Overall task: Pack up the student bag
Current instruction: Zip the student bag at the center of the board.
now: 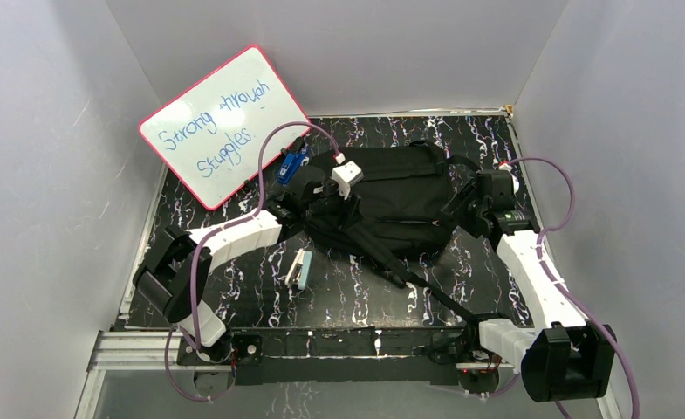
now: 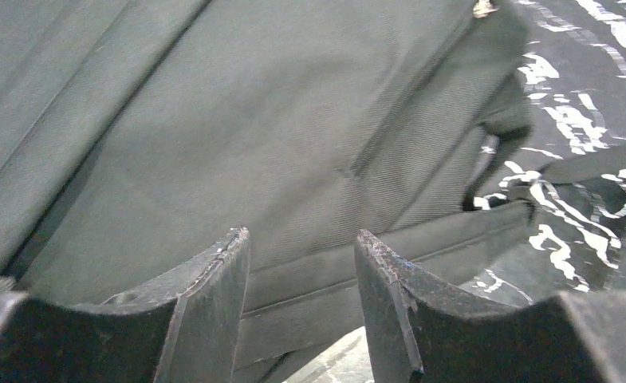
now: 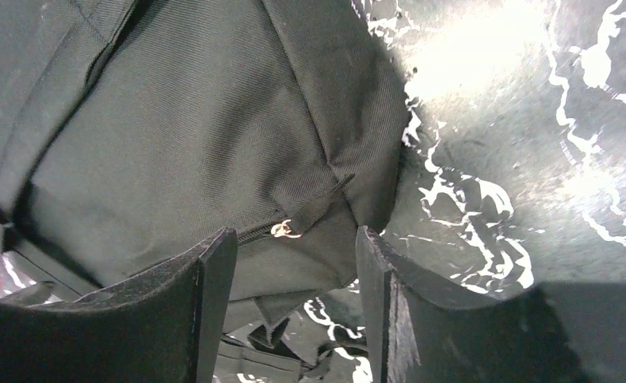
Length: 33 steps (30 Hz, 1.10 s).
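The student bag [image 1: 397,194] is a black fabric backpack lying flat in the middle of the table, its long straps [image 1: 413,284] trailing toward the near edge. My left gripper [image 1: 324,207] is open at the bag's left edge; in the left wrist view its fingers [image 2: 214,271] stand apart over the bag's fabric [image 2: 253,120] and a seam band. My right gripper [image 1: 461,208] is open at the bag's right corner; in the right wrist view its jaws [image 3: 293,243] straddle the corner [image 3: 214,144], close to a small metal zipper pull [image 3: 284,230]. Neither holds anything.
A pink-framed whiteboard [image 1: 225,124] with blue writing leans at the back left. A blue object [image 1: 292,163] lies by the bag's upper left corner. A small grey and pale blue stapler-like item [image 1: 298,269] lies in front of the left arm. White walls enclose the black marbled table [image 1: 356,297].
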Each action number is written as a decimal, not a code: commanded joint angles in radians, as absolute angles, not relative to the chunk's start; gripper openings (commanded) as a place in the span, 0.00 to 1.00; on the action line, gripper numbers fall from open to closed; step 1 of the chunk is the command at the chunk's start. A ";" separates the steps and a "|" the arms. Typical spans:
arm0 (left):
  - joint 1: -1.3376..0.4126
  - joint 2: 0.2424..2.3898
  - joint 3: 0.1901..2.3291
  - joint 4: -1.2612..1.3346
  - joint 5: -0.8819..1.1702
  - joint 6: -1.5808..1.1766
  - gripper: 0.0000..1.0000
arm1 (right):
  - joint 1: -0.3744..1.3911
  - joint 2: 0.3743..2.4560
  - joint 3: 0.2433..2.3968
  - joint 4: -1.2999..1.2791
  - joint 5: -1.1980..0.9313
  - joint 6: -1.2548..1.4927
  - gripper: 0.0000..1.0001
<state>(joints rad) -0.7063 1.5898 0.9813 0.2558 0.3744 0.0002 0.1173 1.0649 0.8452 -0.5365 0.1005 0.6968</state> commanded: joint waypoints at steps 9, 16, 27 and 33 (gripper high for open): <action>-0.720 1.565 0.864 0.307 0.154 0.013 0.49 | 0.110 0.998 0.732 -0.428 0.154 0.964 0.62; -0.749 1.600 0.874 0.290 0.140 0.045 0.50 | 0.108 1.048 0.714 -0.376 0.174 0.985 0.57; -0.755 1.597 0.871 0.287 0.150 0.058 0.50 | 0.106 1.072 0.696 -0.342 0.181 1.000 0.53; -0.759 1.602 0.872 0.281 0.157 0.064 0.50 | 0.105 1.089 0.694 -0.335 0.197 1.002 0.52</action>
<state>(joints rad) -0.7506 1.5993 0.8650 0.2840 0.1532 0.0494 0.1116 1.0828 0.6991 -0.3832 0.1612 0.9848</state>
